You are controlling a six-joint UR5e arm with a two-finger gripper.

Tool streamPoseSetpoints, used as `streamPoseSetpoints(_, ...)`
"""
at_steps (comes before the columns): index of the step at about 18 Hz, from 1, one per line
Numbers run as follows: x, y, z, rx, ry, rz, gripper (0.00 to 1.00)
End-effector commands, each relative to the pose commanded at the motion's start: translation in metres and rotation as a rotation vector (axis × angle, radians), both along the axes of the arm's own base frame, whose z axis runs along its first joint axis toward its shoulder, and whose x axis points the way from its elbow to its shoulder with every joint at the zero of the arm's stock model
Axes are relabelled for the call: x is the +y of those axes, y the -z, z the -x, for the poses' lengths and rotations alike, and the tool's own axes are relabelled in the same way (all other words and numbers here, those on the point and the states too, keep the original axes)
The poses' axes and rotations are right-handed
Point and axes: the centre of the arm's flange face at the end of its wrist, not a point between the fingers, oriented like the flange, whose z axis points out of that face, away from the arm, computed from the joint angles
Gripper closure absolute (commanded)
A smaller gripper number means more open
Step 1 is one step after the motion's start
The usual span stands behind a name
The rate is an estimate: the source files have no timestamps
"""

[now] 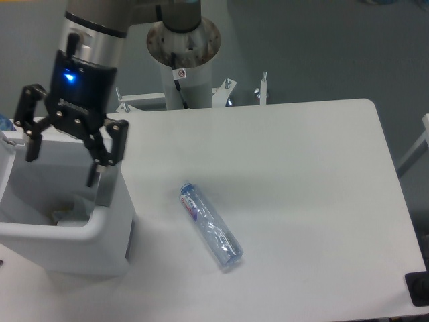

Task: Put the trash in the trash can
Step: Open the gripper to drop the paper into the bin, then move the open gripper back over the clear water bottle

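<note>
A crushed clear plastic bottle (210, 226) with a blue-red label lies flat near the middle of the white table, blue cap end pointing up-left. At the left stands the large white trash can (67, 236). My gripper (62, 164) hangs open over the can's mouth, jaws spread wide with nothing between them. On the can's floor lies pale trash (62, 216), partly hidden by the rim; I cannot tell whether it includes the white packet.
The arm's grey base column (182, 54) rises behind the table, with small metal brackets (261, 88) at the back edge. A dark object (419, 290) pokes in at the bottom right corner. The table's right edge runs close to the frame's side.
</note>
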Motion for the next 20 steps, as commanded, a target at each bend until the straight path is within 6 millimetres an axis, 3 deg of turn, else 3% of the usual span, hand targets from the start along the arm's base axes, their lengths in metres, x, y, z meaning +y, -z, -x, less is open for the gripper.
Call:
streamPoseSetpoints(2, -0.018, 0.008, 0.046, -0.009, -0.077, 0.011, 0.00)
streamPoseSetpoints(4, -0.038, 0.031, 0.089, -0.037, -0.145, 0.041, 0.00)
streamPoseSetpoints(8, -0.056, 0.081, 0.152, -0.086, -0.221, 0.096, 0.00)
streamPoseSetpoints(14, -0.055, 0.169, 0.180, -0.064, -0.211, 0.276, 0.00)
streamPoseSetpoints(20, -0.050, 0.204, 0.188, -0.092, -0.211, 0.328, 0.00)
